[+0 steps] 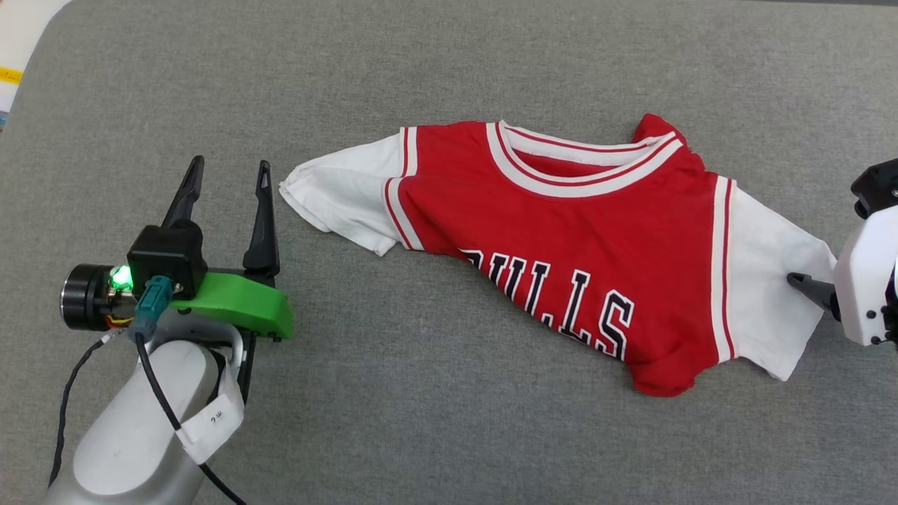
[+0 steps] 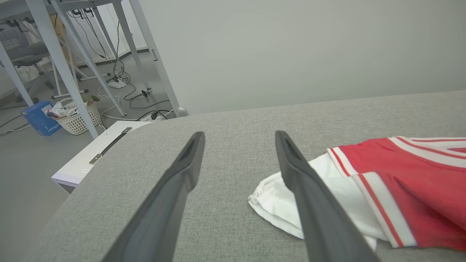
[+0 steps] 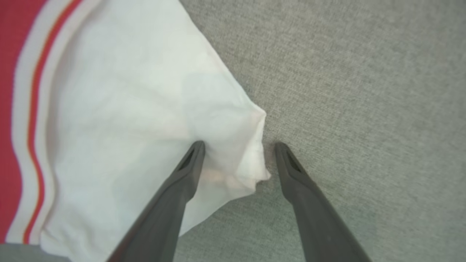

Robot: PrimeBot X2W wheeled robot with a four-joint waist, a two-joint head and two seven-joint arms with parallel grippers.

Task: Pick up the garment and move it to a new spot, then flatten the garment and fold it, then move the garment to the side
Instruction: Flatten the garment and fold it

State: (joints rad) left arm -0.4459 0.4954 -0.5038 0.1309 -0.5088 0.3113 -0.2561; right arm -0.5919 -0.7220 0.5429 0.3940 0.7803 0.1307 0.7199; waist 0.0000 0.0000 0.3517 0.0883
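Note:
The garment (image 1: 561, 231), a red T-shirt with white sleeves, striped trim and black lettering, lies front-up and rumpled across the middle of the grey surface. Its lower part is bunched up under the letters. My left gripper (image 1: 230, 168) is open at the lower left, a short way left of the left white sleeve (image 1: 337, 193). In the left wrist view, that gripper (image 2: 239, 134) holds nothing and the sleeve (image 2: 276, 203) lies behind its right finger. My right gripper (image 3: 239, 144) is open and straddles the outer hem of the right sleeve (image 3: 145, 109). One finger (image 1: 807, 286) is over the cloth.
The grey fabric tabletop (image 1: 449, 435) extends all around the shirt, with its rounded corner at the far left (image 1: 42, 28). Beyond that edge are a white board (image 2: 94, 153), metal table legs (image 2: 62, 65), a basket (image 2: 78, 116) and a blue box (image 2: 40, 118) on the floor.

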